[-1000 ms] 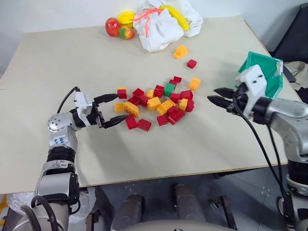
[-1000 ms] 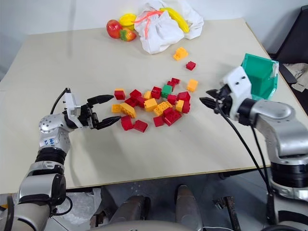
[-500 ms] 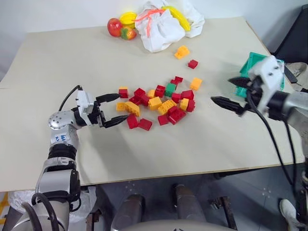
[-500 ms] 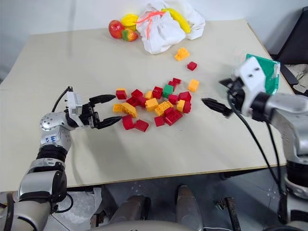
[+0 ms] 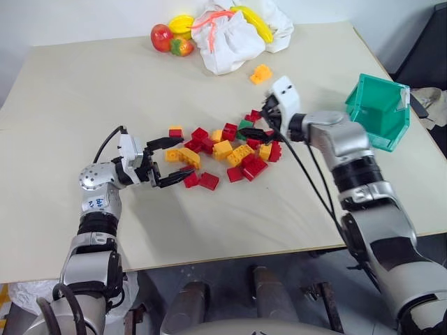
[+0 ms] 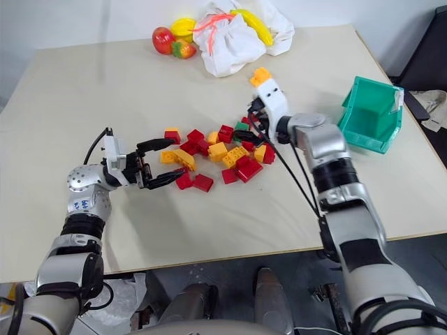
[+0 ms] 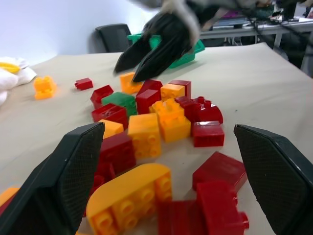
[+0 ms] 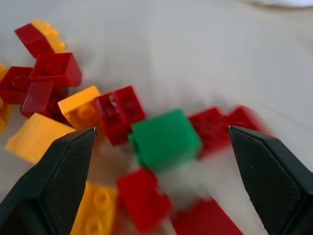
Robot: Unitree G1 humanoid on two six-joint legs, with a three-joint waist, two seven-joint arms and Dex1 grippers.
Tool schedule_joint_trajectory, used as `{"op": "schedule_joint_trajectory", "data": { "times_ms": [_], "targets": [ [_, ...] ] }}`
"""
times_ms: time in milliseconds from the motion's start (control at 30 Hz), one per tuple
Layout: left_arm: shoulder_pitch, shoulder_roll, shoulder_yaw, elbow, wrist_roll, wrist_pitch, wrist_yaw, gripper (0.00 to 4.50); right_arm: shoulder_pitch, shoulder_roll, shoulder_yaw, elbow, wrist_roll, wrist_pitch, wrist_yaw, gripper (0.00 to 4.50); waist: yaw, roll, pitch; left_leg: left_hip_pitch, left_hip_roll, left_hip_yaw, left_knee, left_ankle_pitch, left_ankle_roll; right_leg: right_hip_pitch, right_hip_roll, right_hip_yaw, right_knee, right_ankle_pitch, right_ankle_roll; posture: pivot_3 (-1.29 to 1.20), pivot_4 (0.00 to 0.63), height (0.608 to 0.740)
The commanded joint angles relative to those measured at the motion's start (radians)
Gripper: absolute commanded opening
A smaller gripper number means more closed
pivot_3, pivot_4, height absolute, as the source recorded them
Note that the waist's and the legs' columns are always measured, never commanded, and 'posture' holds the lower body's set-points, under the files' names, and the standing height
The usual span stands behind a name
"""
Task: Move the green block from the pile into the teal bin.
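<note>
— Where's the green block (image 8: 165, 139) sitting?

— In the pile (image 5: 227, 155), toward its one o'clock edge, red bricks touching it on both sides. Nothing has hold of it.

— And the right gripper (image 5: 255, 123)?

— Hanging just over that block, fingers spread wide, empty.

— The left gripper (image 5: 166, 162)?

— At the pile's nine o'clock side, jaws wide apart, nothing between them; a curved yellow brick (image 7: 128, 198) lies just in front of it.

— The teal bin (image 5: 378, 110)?

— Out at three o'clock from the pile, well apart, near the table (image 5: 105, 91) edge, tilted.
</note>
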Motion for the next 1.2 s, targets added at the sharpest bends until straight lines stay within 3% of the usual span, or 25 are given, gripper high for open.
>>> {"op": "schedule_joint_trajectory", "data": {
  "times_ms": [33,367,467,600,667,933,1200],
  "targets": [
    [0.041,0.007,0.009,-0.079,-0.021,0.016,0.021,4.5,-0.067,0.033,-0.017,0.164,-0.046,-0.109,0.001,4.48,-0.003,0.0,0.0,0.0,0.0,0.0,0.0,0.0,0.0,0.0,0.0,0.0,0.0,0.0,0.0,0.0,0.15,0.74],
    [0.12,0.015,0.011,-0.196,-0.034,0.062,0.08,4.5,-0.148,0.143,-0.07,0.41,-0.099,-0.258,-0.021,4.48,-0.028,0.0,0.0,0.001,0.0,0.0,0.002,0.0,-0.001,0.0,0.0,0.001,0.003,0.0,0.0,0.0,0.15,0.74],
    [0.124,0.019,0.011,-0.206,-0.035,0.068,0.089,4.5,-0.159,0.152,-0.092,0.413,-0.101,-0.256,0.003,3.84,-0.031,0.0,0.0,0.001,0.001,0.0,0.002,0.001,-0.001,0.0,0.001,0.001,0.004,0.001,-0.001,0.0,0.15,0.74],
    [0.12,0.022,0.011,-0.202,-0.033,0.072,0.092,4.5,-0.163,0.148,-0.105,0.387,-0.108,-0.255,0.021,2.48,-0.03,0.0,0.0,0.001,0.001,0.0,0.002,0.001,-0.001,0.0,0.001,0.001,0.004,0.001,-0.001,0.0,0.15,0.74],
    [0.113,0.021,0.009,-0.195,-0.031,0.072,0.092,4.5,-0.16,0.141,-0.11,0.363,-0.11,-0.257,0.028,2.09,-0.03,0.0,0.0,0.001,0.001,0.0,0.002,0.001,-0.001,0.0,0.001,0.001,0.004,0.001,-0.001,0.0,0.15,0.74],
    [0.073,-0.005,-0.02,-0.191,-0.018,0.089,0.109,4.5,-0.024,0.059,-0.133,-0.08,-0.051,-0.062,0.091,2.09,-0.023,0.001,0.0,0.0,0.001,0.0,0.002,0.001,-0.001,-0.001,0.0,0.001,0.004,0.001,-0.001,0.0,0.15,0.74],
    [-0.023,-0.074,-0.116,-0.166,0.052,0.108,0.154,4.5,0.216,-0.165,-0.195,-0.657,-0.044,0.163,0.019,2.09,0.006,0.001,0.0,-0.001,-0.002,-0.001,0.003,0.001,-0.001,-0.001,-0.002,0.0,0.004,0.001,-0.001,0.0,0.15,0.74]
  ]
}}
